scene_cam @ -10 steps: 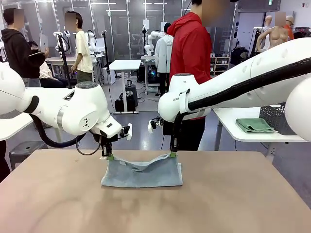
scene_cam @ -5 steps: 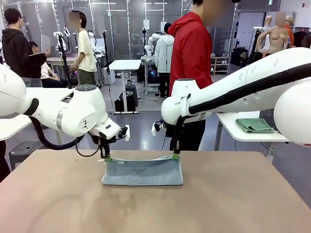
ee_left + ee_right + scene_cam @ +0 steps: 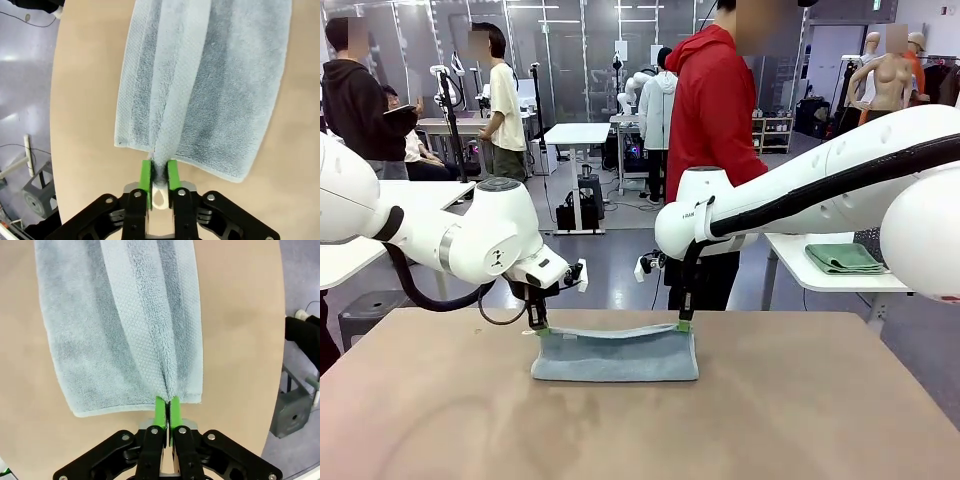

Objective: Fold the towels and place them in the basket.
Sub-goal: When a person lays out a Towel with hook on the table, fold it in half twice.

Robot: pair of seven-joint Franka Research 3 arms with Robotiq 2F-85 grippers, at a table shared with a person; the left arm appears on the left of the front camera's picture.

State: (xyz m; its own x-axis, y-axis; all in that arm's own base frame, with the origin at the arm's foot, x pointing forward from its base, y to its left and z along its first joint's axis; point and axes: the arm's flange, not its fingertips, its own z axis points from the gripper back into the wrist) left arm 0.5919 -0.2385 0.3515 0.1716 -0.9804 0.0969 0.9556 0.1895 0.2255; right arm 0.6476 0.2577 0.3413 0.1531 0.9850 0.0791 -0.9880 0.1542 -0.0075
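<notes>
Pinching the raised edge of the grey-blue towel (image 3: pixel 615 358), the right pincer (image 3: pixel 167 412) is clenched; the left pincer (image 3: pixel 158 175) straddles it, grip unclear. Best to lay the edges flush on the counter (image 3: pixel 770 400) before releasing.

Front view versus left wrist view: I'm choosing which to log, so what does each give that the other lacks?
Front view: the right gripper pinching one end of the grey-blue towel, a person in red, a green towel on a side table. Left wrist view: the towel's ridged fold running between the left gripper's green pads. Both: that towel lying on the tan table.
</notes>
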